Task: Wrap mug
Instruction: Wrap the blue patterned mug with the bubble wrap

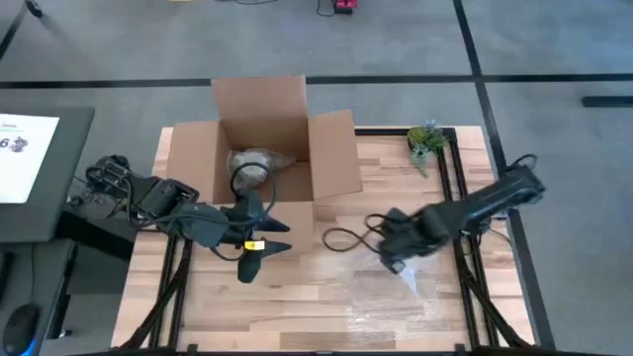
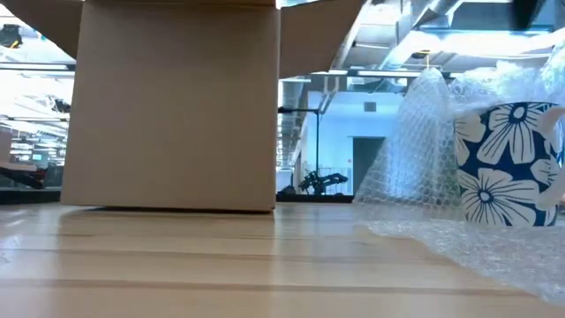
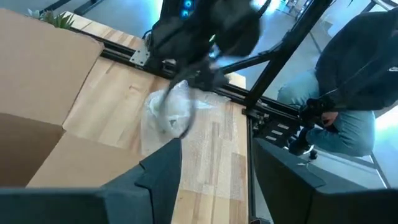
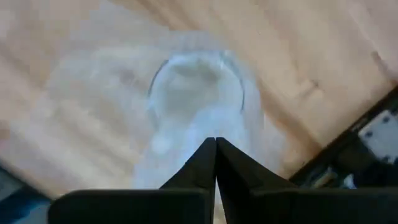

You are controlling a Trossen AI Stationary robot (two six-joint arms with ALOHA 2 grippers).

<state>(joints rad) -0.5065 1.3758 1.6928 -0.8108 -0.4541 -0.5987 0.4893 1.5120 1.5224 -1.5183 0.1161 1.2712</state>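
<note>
A dark blue mug with white flowers (image 2: 508,163) stands upright on a sheet of bubble wrap (image 2: 424,150) at the table's near right. The wrap rises along the mug's side and over its top. My right gripper (image 1: 396,259) hangs above the mug and hides it in the high view. Its fingers are shut above the wrap over the mug's round rim (image 4: 196,81). My left gripper (image 1: 259,245) waits open in front of the cardboard box, touching nothing. My right gripper holds nothing between its two fingertips. The fingers come from above, slanting down. The wrap drapes slack over the mug, and its lower part (image 1: 406,297) lies on the table.
An open cardboard box (image 1: 262,148) with a wrapped bundle (image 1: 252,163) inside stands at the far middle. A thin black cable loop (image 1: 341,237) lies left of the right gripper. A small plant (image 1: 425,143) sits at the far right. A person (image 3: 354,81) sits beyond the table.
</note>
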